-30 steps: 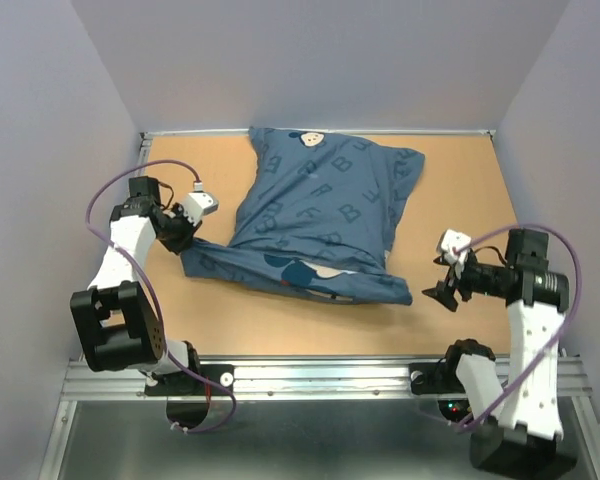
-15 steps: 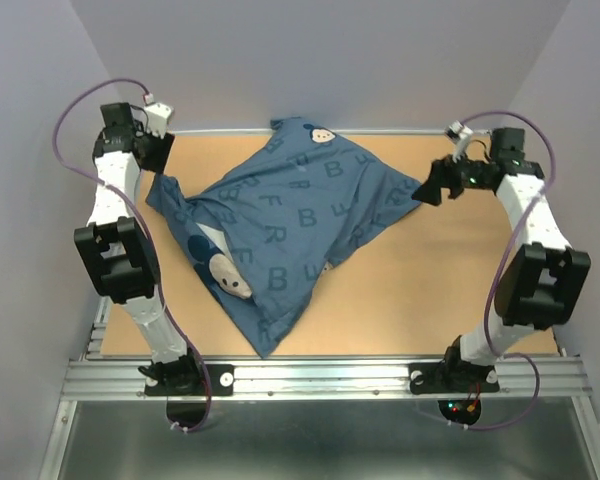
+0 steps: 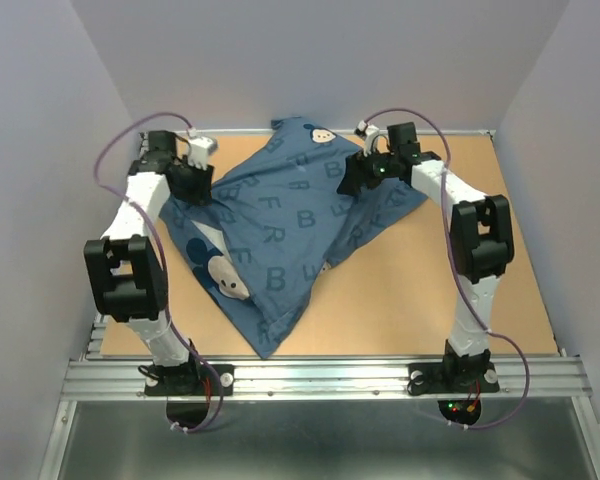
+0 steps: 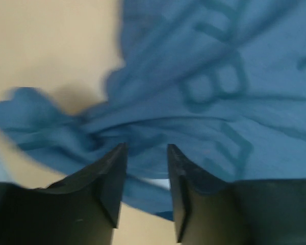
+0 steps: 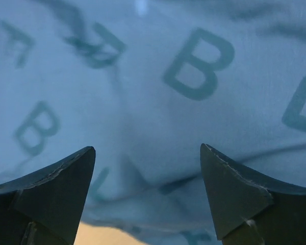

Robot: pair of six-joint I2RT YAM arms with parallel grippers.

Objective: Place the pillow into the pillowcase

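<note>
The pillowcase [image 3: 290,230] lies as a tilted diamond on the tan worktop [image 3: 430,290], left of centre, its corners pointing to about 12, 3, 7 and 10 o'clock. It looks full and rounded under its printed letters. The pillow itself is hidden, so whether it is wholly inside cannot be told. One cartoon face [image 3: 315,134] sits at the 12 o'clock corner and another [image 3: 228,282] lies on the fold toward 8 o'clock. The left gripper [image 3: 195,187] is at the 10 o'clock corner. In its wrist view the jaws stand narrowly apart [image 4: 145,150] with the bunched blue cloth [image 4: 219,76] just past their tips and bare worktop [image 4: 51,46] toward 10 o'clock; nothing is clearly pinched between them. The right gripper [image 3: 352,180] is over the case's 2 o'clock side, between the 12 and 3 o'clock corners. Its wrist view shows the jaws spread wide [image 5: 147,149] above smooth lettered fabric [image 5: 143,76], holding nothing.
</note>
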